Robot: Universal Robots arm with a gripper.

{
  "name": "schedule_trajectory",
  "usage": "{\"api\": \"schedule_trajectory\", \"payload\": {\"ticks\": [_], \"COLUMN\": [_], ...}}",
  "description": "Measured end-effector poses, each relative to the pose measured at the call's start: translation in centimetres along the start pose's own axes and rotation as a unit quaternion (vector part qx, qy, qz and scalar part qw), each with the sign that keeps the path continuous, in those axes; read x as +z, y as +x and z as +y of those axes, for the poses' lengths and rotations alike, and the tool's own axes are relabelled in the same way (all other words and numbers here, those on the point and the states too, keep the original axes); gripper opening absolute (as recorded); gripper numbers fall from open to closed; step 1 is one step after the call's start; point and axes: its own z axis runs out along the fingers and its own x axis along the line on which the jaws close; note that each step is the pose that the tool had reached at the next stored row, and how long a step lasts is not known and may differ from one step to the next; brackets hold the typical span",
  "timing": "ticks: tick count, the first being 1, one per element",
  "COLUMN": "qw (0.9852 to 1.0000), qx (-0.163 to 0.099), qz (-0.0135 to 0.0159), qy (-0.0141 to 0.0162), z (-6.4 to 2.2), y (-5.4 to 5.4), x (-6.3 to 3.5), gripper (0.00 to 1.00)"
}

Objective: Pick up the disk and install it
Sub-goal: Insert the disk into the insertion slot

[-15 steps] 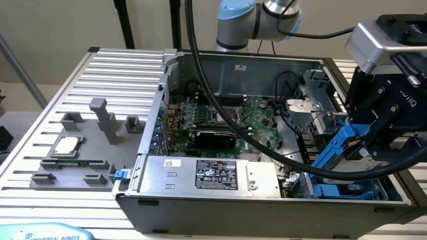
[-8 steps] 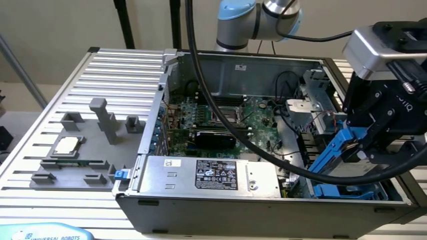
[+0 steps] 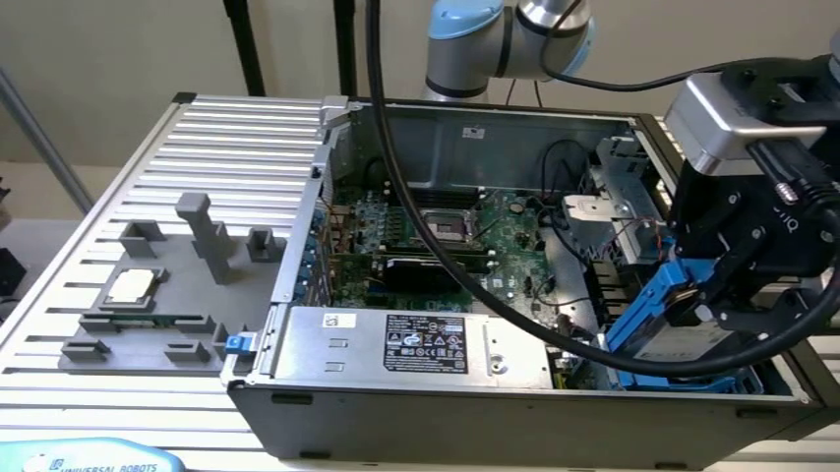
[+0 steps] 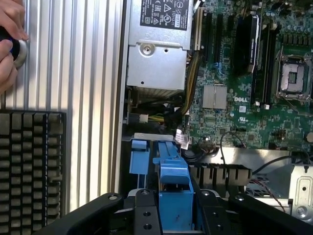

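Gripper [image 3: 699,307]: black, two-fingered, on a Universal Robots arm [image 3: 506,39], hanging over one front corner of an open computer case [image 3: 393,418]. The fingers [image 4: 146,213] are clamped either side of the disk [image 3: 650,336], and in the wrist view its blue carrier sits tight between them. State: grasping the disk.

Disk [image 4: 173,171]: silver-grey body in a bright blue frame, held on a slant. Its lower end reaches down inside the case directly beneath the gripper, close to the case's side wall. Whether it is seated in the bay cannot be told.

Blue plastic piece [image 4: 139,156]: a second part, just beside the carrier, ahead of the gripper.

Power supply [image 3: 420,342]: grey box with a black label, lying inside the case along its front wall, near the gripper on the exterior view's left of it.

Motherboard [image 3: 447,236]: green, on the case floor beyond the power supply, apart from the gripper. It carries a metal-framed CPU socket [image 3: 444,228].

Black cable [image 3: 374,128]: drops from above, crosses the case and runs to the gripper.

Bench [image 3: 223,138]: ribbed aluminium, carrying the case.

Grey fixture [image 3: 145,339]: on the bench, well apart from the gripper, past the case. A small square silver chip [image 3: 136,287] rests on it.

Hand [image 4: 9,44]: a person's, over the bench well away from the gripper, touching a round knob [image 4: 19,51].

Black gridded panel [image 4: 29,166]: on the bench alongside the case.
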Motion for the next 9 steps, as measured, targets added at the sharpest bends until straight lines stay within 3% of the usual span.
{"api": "schedule_trajectory", "payload": {"ticks": [9], "qw": [1.0], "qx": [-0.001], "qz": [0.0], "qy": [-0.0001], "z": [-0.04], "y": [0.1], "x": [1.31], "gripper": [0.33]}}
